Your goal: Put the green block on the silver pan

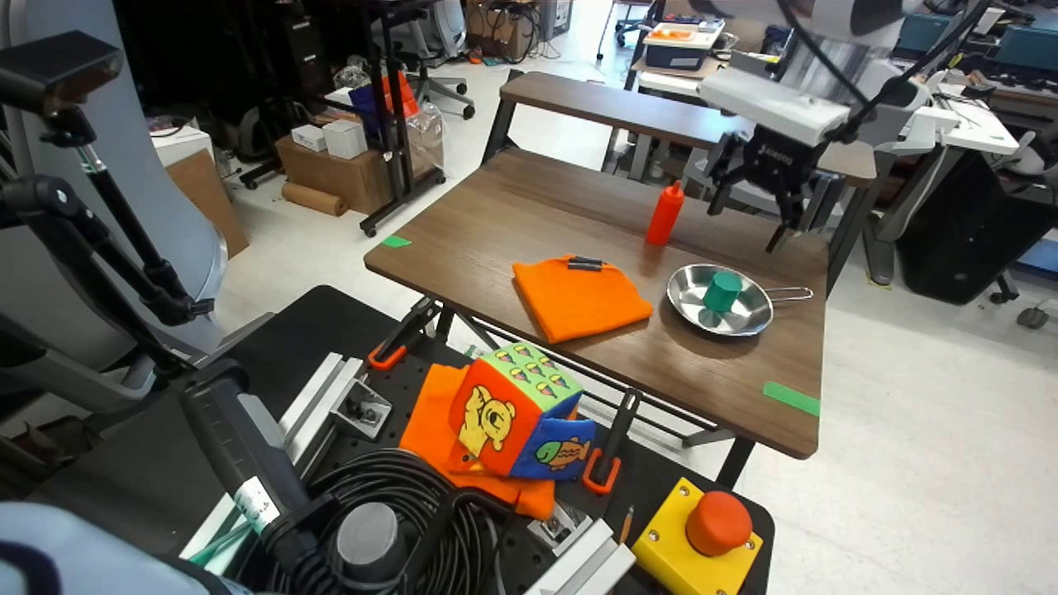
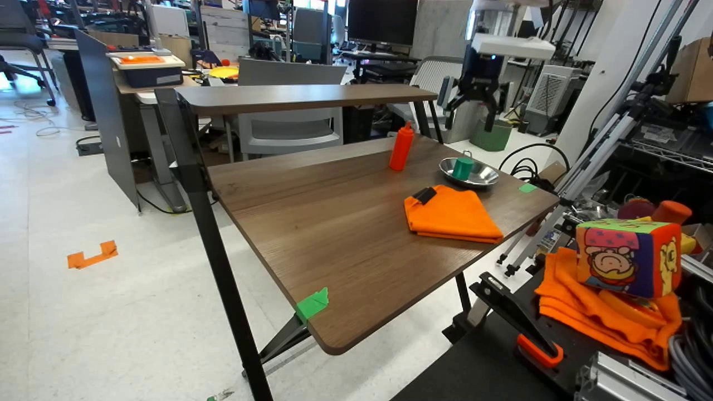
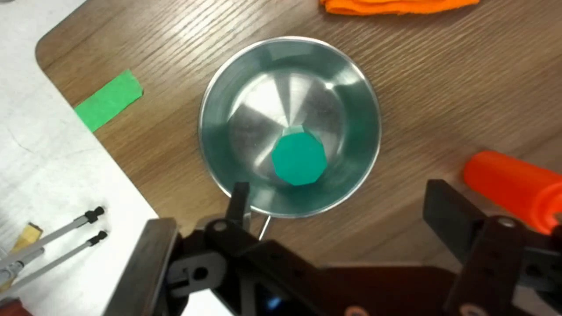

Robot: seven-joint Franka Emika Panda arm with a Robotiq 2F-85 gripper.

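Observation:
The green block [image 1: 722,292] sits inside the silver pan [image 1: 750,316], in both exterior views. The block [image 2: 462,169] and the pan [image 2: 486,177] stand on the far part of the table. In the wrist view the block [image 3: 299,159] is on the pan floor, off centre toward the handle side of the pan [image 3: 250,109]. My gripper [image 1: 748,225] is open and empty, raised above the table and apart from the block and pan. In the wrist view its fingers [image 3: 338,188] are wide apart with nothing between them; one finger overlaps the pan's rim and hides part of the handle.
A red-orange bottle [image 1: 664,215] stands upright on the table near the pan. A folded orange cloth [image 1: 579,302] with a black item on it lies beside the pan. Green tape [image 1: 791,397] marks table corners. A raised shelf [image 1: 612,107] runs along one table side.

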